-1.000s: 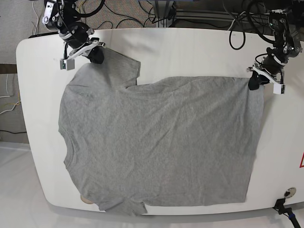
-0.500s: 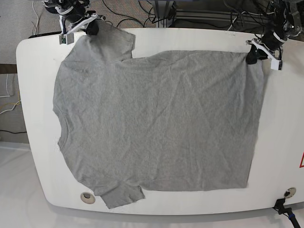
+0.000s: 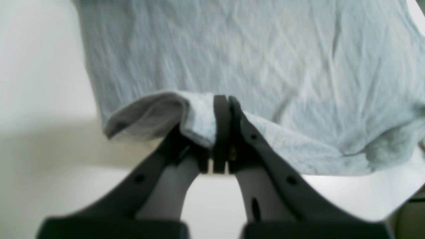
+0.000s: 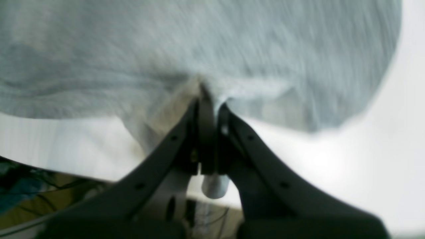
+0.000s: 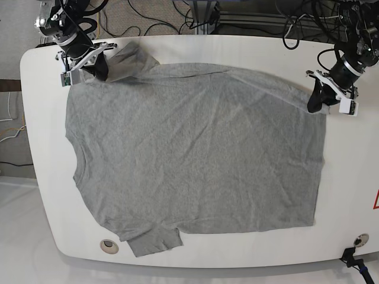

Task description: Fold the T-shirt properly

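A grey T-shirt (image 5: 195,148) lies spread flat on the white table (image 5: 355,171), collar side to the left of the base view. My right gripper (image 5: 99,71) is at the far left, shut on the shirt's shoulder beside the upper sleeve (image 5: 133,59); in the right wrist view the fingers (image 4: 207,109) pinch bunched grey cloth. My left gripper (image 5: 314,103) is at the far right, shut on the hem corner; in the left wrist view the gripper (image 3: 221,129) clamps a raised fold of fabric (image 3: 156,113). The lower sleeve (image 5: 155,241) lies near the front edge.
Cables (image 5: 177,15) and a metal frame lie behind the table's far edge. Round holes sit in the tabletop at the front left (image 5: 109,246) and front right (image 5: 360,239). A red triangle sticker (image 5: 375,201) marks the right edge.
Both grippers carried the shirt's far edge towards the back of the table, then came back towards the front. The shirt has shifted away from the front edge and lies smoother.
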Robot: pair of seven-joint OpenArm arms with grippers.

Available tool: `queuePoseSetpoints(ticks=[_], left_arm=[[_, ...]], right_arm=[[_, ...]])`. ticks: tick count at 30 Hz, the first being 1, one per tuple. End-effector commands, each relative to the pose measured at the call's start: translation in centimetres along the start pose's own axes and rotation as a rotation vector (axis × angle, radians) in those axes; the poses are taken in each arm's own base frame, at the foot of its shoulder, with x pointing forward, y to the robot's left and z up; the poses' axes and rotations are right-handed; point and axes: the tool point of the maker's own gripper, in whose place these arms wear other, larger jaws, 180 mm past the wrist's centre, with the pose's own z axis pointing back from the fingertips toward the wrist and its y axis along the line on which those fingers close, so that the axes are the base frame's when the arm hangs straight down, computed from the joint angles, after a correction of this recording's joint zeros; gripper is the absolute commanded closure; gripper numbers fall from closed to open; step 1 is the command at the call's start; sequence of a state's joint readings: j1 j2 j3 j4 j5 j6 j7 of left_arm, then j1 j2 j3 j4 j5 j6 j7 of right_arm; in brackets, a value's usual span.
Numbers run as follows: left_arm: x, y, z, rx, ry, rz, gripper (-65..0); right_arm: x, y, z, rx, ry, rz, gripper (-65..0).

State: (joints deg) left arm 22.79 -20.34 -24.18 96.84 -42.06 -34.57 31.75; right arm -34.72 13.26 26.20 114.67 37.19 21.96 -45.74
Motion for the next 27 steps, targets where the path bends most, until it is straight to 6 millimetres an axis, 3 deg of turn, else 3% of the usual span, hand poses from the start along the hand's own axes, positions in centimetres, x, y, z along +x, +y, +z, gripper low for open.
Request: queuePoseSetpoints(ticks=[1, 5, 10, 19, 25, 27], left_arm=[[2.7, 0.1, -0.2, -0.009, -0.074, -0.024, 0.0], [4.7, 0.5, -1.3, -0.009, -0.127, -0.021, 0.0], [5.0, 1.5, -3.2, -0.008, -0.143, 0.038, 0.0], [5.5, 3.3, -6.6, -0.011, -0.135, 0.105, 0.0], [5.8, 4.7, -8.2, 0.039, -0.099, 0.067, 0.0], [6.7, 4.9, -8.5, 0.043, -0.113, 0.055, 0.0]], right_arm=[[3.7, -0.2, -0.1, 0.012, -0.087, 0.065, 0.0], [6.7, 0.0, -0.7, 0.017, -0.154, 0.091, 0.0], [9.4, -0.3, -1.8, 0.023, -0.211, 0.088, 0.0], [13.5, 0.6, -5.7, -0.001, -0.243, 0.191, 0.0], [15.9, -0.6, -7.4, -0.031, -0.248, 0.237, 0.0], [16.4, -1.1, -8.1, -0.039, -0.238, 0.251, 0.0]])
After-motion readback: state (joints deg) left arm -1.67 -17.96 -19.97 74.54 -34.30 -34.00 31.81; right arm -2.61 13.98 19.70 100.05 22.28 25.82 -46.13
